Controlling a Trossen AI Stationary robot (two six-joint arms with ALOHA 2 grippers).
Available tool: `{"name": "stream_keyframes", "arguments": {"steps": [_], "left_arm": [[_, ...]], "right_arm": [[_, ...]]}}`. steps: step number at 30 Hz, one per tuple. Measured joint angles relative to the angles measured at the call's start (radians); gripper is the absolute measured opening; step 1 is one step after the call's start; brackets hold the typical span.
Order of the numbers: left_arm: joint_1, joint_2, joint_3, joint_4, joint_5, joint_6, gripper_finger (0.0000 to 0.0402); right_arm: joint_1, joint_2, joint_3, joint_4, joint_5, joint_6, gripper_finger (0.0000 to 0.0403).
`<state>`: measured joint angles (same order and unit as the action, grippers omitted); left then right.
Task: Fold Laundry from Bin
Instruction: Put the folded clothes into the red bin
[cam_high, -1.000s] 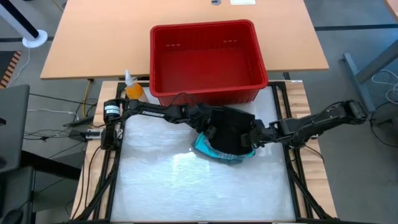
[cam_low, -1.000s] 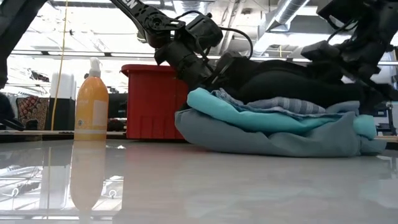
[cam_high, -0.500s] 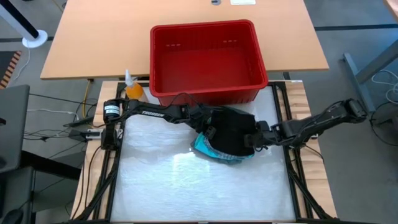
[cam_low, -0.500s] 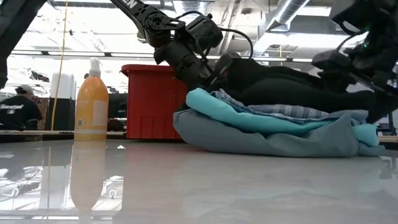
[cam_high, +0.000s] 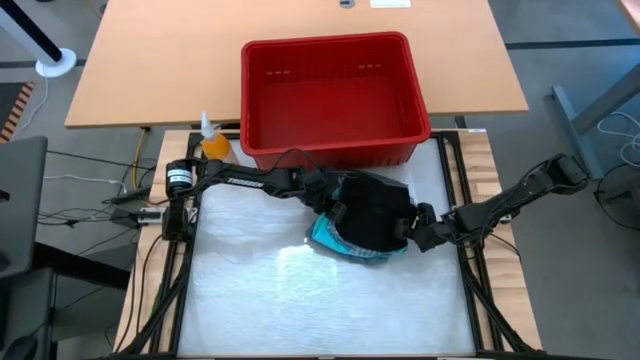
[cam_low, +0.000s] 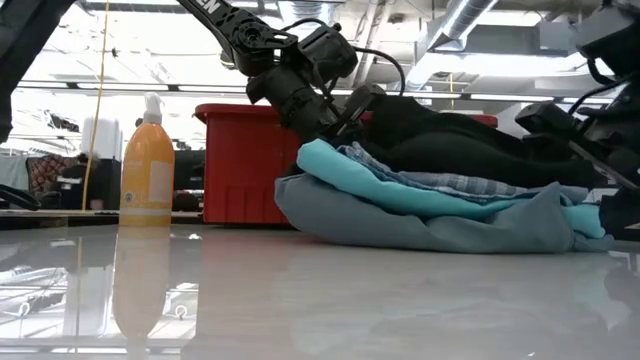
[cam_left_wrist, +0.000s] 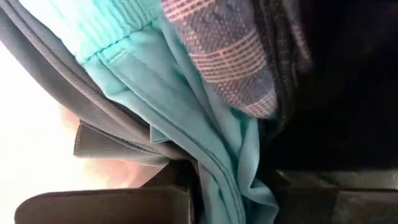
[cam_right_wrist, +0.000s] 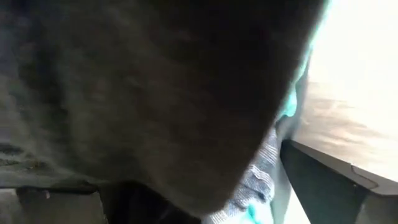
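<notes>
I am working both arms at a stack of laundry lying on the pale table (cam_high: 260, 300) just in front of the red bin (cam_high: 330, 95), which is standing with nothing visible inside it. The stack is layered: a grey-green garment (cam_low: 420, 225) is lying at the bottom on the table, a bright turquoise one (cam_low: 400, 190) is resting on it, a blue-grey striped shirt (cam_low: 450, 180) is sitting above that, and a large black garment (cam_low: 460, 140) is covering the top. My left gripper (cam_high: 338, 210) is reaching in from the left side of the pile, next to the bin's front wall, with its fingers nearly closed; in the left wrist view the turquoise fabric (cam_left_wrist: 186, 124) is bunching right between my fingers (cam_left_wrist: 106, 205), with the striped cloth ending short of them, so I am pinching the edge of the pile, though I cannot tell exactly which layers are caught. My right gripper (cam_high: 418, 232) is sitting at the right edge of the stack with its fingers spread as wide as they go; in the right wrist view the black garment (cam_right_wrist: 124, 93) is filling almost everything, with a bit of striped and turquoise cloth peeking below it, and I cannot tell whether the fingers are touching the fabric. An orange bottle (cam_low: 147, 160) with a pump top is standing upright at the table's far left corner, beside the bin and well apart from the pile.
</notes>
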<state>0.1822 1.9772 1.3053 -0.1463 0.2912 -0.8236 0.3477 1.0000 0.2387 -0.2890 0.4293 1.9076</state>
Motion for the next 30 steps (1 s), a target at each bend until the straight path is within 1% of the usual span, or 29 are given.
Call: {"name": "stream_keyframes", "arguments": {"steps": [4,6,10,13,16,18,21,23,27,29,30], "left_arm": [[-0.007,0.030,0.001,0.003,0.010,-0.012,0.0062],[-0.008,0.044,0.001,0.014,0.017,-0.018,0.0062],[-0.009,0.047,0.001,0.018,0.025,-0.022,0.0062],[-0.010,0.048,0.000,0.016,0.021,-0.012,0.0062],[-0.010,0.049,0.000,0.010,0.024,-0.008,0.0062],[-0.010,0.049,0.000,-0.005,0.025,0.002,0.0062],[-0.010,0.049,-0.001,-0.020,0.018,0.014,0.0062],[-0.010,0.050,-0.001,-0.026,0.017,0.019,0.0062],[-0.011,0.050,-0.003,-0.034,0.015,0.037,0.0062],[-0.011,0.050,-0.003,-0.034,0.016,0.051,0.0062],[-0.011,0.050,-0.003,-0.034,0.016,0.060,0.0062]], "right_arm": [[-0.001,0.016,-0.010,0.022,0.018,0.000,0.0376],[-0.001,0.044,-0.011,0.052,0.032,-0.013,0.0376],[-0.013,0.116,-0.016,0.191,0.094,-0.083,0.0375],[-0.050,0.172,-0.019,0.297,0.098,-0.170,0.0372],[-0.081,0.223,-0.020,0.382,0.099,-0.230,0.0360],[-0.098,0.254,-0.020,0.433,0.099,-0.261,0.0345],[-0.117,0.307,-0.021,0.517,0.098,-0.288,0.0311],[-0.129,0.345,-0.021,0.586,0.097,-0.296,0.0284],[-0.155,0.413,-0.020,0.744,0.079,-0.378,0.0220],[-0.166,0.429,-0.013,0.781,0.074,-0.410,0.0184],[-0.171,0.430,-0.008,0.781,0.069,-0.420,0.0174]]}}
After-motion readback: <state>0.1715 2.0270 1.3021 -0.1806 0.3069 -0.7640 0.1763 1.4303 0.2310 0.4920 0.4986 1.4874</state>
